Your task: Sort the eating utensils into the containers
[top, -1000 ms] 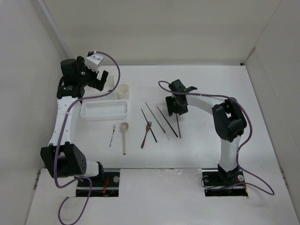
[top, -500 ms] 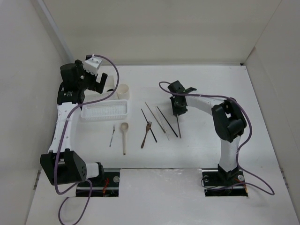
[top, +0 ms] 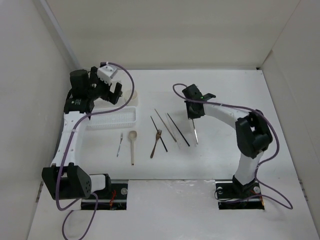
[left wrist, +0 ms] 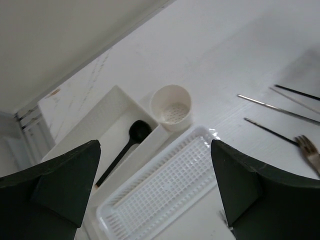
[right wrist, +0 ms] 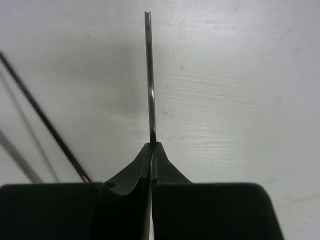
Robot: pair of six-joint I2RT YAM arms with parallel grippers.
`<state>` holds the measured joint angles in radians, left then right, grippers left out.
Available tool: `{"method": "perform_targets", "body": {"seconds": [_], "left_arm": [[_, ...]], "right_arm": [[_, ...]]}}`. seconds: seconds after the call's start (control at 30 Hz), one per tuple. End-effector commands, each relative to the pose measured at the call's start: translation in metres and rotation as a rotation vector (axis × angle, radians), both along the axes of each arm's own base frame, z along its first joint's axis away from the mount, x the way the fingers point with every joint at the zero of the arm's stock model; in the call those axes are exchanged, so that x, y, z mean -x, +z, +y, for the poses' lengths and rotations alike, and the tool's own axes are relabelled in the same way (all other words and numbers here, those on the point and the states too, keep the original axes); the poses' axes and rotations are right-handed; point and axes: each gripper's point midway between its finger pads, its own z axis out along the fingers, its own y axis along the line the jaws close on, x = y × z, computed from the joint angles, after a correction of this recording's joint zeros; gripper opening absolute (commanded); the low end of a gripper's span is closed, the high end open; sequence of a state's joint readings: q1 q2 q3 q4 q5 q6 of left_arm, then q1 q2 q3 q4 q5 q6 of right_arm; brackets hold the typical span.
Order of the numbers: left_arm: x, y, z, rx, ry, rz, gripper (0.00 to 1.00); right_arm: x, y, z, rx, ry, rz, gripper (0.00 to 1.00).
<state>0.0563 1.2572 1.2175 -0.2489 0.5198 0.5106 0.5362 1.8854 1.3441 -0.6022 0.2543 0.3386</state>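
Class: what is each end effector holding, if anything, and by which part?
The right end effector pinches a slim chopstick near one end, the rest jutting out. The left end effector is open, holding nothing.

- your top camera sits above and behind the arm bases [top: 235,190] and looks down toward 12 o'clock. the bases lie at 6, and the whole table [top: 215,90] fits in frame, seen from far off.
- your left wrist camera sits high and tilts down over the ribbed tray [left wrist: 170,200], round cup [left wrist: 171,107] and open box [left wrist: 112,132]. the left gripper [left wrist: 155,160], spread wide, fills both bottom corners. the top view shows that cluster at 10 o'clock.
- your right wrist camera is close to the tabletop. it sights past the pinched right gripper [right wrist: 151,147] along the slim chopstick [right wrist: 150,75] toward 12. the dark chopstick [right wrist: 45,120] at its 9 o'clock also shows in the top view.
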Motion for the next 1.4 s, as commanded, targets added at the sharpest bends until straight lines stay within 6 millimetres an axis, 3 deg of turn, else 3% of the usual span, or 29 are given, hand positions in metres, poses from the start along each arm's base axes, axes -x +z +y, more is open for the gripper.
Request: {"method": "perform_targets", "body": {"seconds": [0.0, 0.17, 0.23, 0.33, 0.37, 0.43, 0.47, 0.5, 0.6, 0.73, 0.93, 1.03, 1.07, 1.2, 1.3, 1.33, 1.37], "left_arm": [[0.027, 0.009, -0.048, 0.094, -0.206, 0.013, 0.9], [0.042, 0.015, -0.091, 0.158, -0.404, 0.025, 0.87], [0.05, 0.025, -0.109, 0.175, -0.529, -0.017, 0.87], [0.057, 0.045, -0.128, 0.228, -0.663, -0.081, 0.87], [0.064, 0.053, -0.136, 0.275, -0.727, -0.083, 0.89], [0.072, 0.064, -0.146, 0.381, -0.763, -0.034, 0.92], [0.068, 0.077, -0.153, 0.392, -0.796, -0.093, 0.92], [0.066, 0.076, -0.153, 0.418, -0.78, -0.088, 0.92], [0.06, 0.084, -0.164, 0.49, -0.765, -0.089, 0.92], [0.054, 0.08, -0.176, 0.519, -0.754, -0.066, 0.94], [0.052, 0.074, -0.181, 0.519, -0.773, -0.065, 0.96], [0.044, 0.071, -0.178, 0.517, -0.724, -0.077, 0.96], [0.031, 0.068, -0.175, 0.521, -0.66, -0.085, 0.96], [0.021, 0.065, -0.171, 0.516, -0.6, -0.102, 0.84], [0.021, 0.074, -0.171, 0.522, -0.605, -0.124, 0.56], [0.021, 0.074, -0.171, 0.522, -0.605, -0.124, 0.42], [0.021, 0.074, -0.171, 0.522, -0.605, -0.124, 0.42]], "right_arm": [[-0.037, 0.107, 0.001, -0.071, -0.012, -0.314, 0.0], [-0.052, 0.21, 0.028, -0.261, 0.071, -0.54, 0.0], [-0.055, 0.256, 0.049, -0.376, 0.138, -0.657, 0.0], [-0.047, 0.304, 0.092, -0.542, 0.278, -0.765, 0.0], [-0.039, 0.334, 0.112, -0.618, 0.357, -0.836, 0.0], [-0.032, 0.357, 0.133, -0.693, 0.435, -0.892, 0.0], [-0.027, 0.37, 0.148, -0.745, 0.495, -0.926, 0.0], [-0.021, 0.381, 0.158, -0.788, 0.52, -0.937, 0.0], [-0.022, 0.386, 0.173, -0.869, 0.541, -0.921, 0.0], [-0.015, 0.399, 0.186, -0.952, 0.567, -0.919, 0.0], [-0.016, 0.393, 0.194, -0.966, 0.57, -0.907, 0.0], [-0.006, 0.395, 0.203, -0.983, 0.598, -0.902, 0.0], [-0.006, 0.395, 0.203, -0.983, 0.598, -0.902, 0.0], [-0.003, 0.395, 0.206, -0.988, 0.606, -0.898, 0.0], [0.001, 0.389, 0.214, -1.002, 0.625, -0.868, 0.0], [0.003, 0.384, 0.22, -1.004, 0.633, -0.855, 0.0], [0.003, 0.384, 0.22, -1.004, 0.633, -0.855, 0.0]]}}
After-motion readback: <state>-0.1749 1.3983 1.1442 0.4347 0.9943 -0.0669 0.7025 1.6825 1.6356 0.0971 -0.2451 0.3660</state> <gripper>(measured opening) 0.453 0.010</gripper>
